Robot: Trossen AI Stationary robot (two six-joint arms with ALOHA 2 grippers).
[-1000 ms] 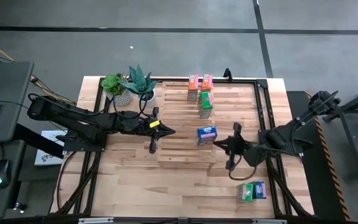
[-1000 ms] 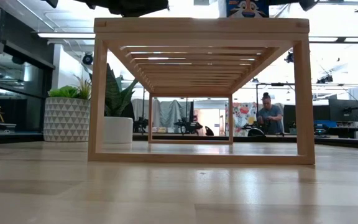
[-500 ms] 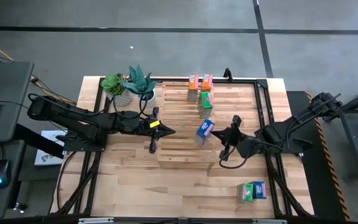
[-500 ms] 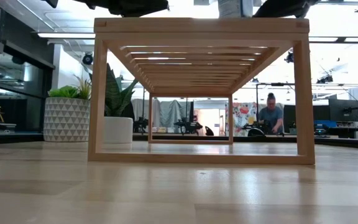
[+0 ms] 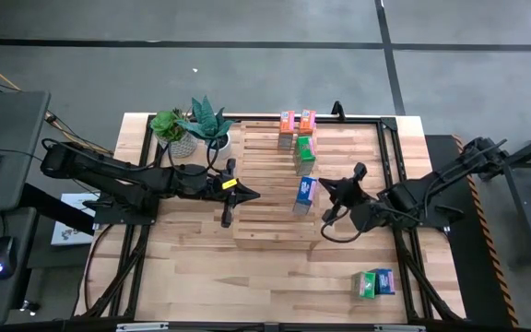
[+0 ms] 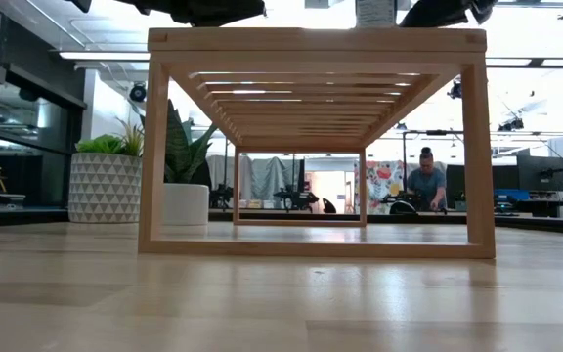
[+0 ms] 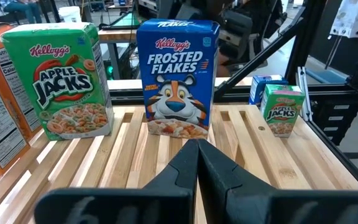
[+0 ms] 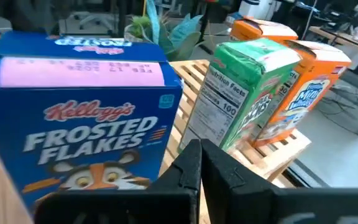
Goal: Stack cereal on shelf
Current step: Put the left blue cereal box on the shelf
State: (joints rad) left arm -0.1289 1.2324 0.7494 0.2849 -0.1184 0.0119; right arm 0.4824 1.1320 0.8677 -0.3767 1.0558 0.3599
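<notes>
Pale slats of the shelf lie mostly bare toward six o'clock, so we see free room there.
We find the right end effector at three o'clock of the blue cereal box, fingers together, gripping nothing; the left end effector, also shut, waits mid-shelf. Green and orange boxes crowd twelve o'clock; two boxes remain on the counter.
</notes>
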